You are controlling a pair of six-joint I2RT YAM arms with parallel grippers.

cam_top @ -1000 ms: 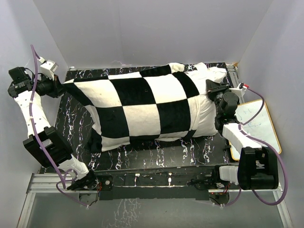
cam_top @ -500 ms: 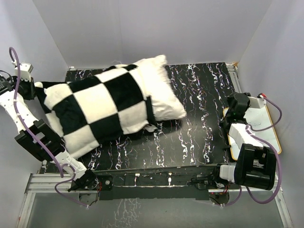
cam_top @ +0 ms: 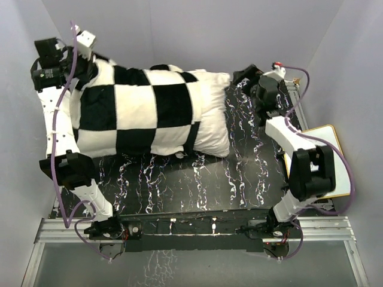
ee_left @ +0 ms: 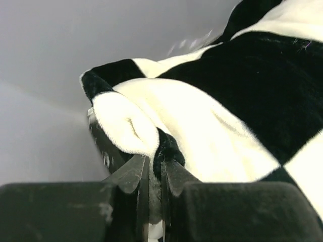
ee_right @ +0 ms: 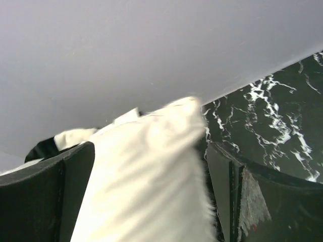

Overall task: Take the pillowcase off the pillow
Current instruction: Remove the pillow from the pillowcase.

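Pillowcase (cam_top: 143, 113): black-and-white checkered plush cover, lying across the left and middle of the table (cam_top: 239, 179). Its left far corner is lifted off the surface toward the left wall. Its open right edge ends partway along the cushion.
Pillow (cam_top: 212, 116): plain off-white cushion, mostly sheathed in the cover. Only its right end is bare, protruding from the cover's mouth and resting on the table right of centre.
Left gripper (ee_left: 155, 164): fingers pressed together, pinching a fold of the pillowcase at its raised far-left corner. In the left wrist view, a white lobe and a black tuft of plush bunch just above the fingertips.
Left arm (cam_top: 57, 119): stands along the left edge of the table, elbow near the front and wrist high at the back.
Right gripper (ee_right: 151, 151): fingers spread wide, at the far right corner of the bare pillow end. In the right wrist view, the fuzzy corner lies between the two fingers (a dark gap shows beside the right-hand finger; contact on the other side cannot be told).
Right arm (cam_top: 287, 134): reaches from the front right toward the back of the table.
Table: black surface with white marbled veining, enclosed by pale walls.
Board (cam_top: 335, 155): flat white panel with a yellowish rim, lying outside the table's right edge, well apart from the pillow.
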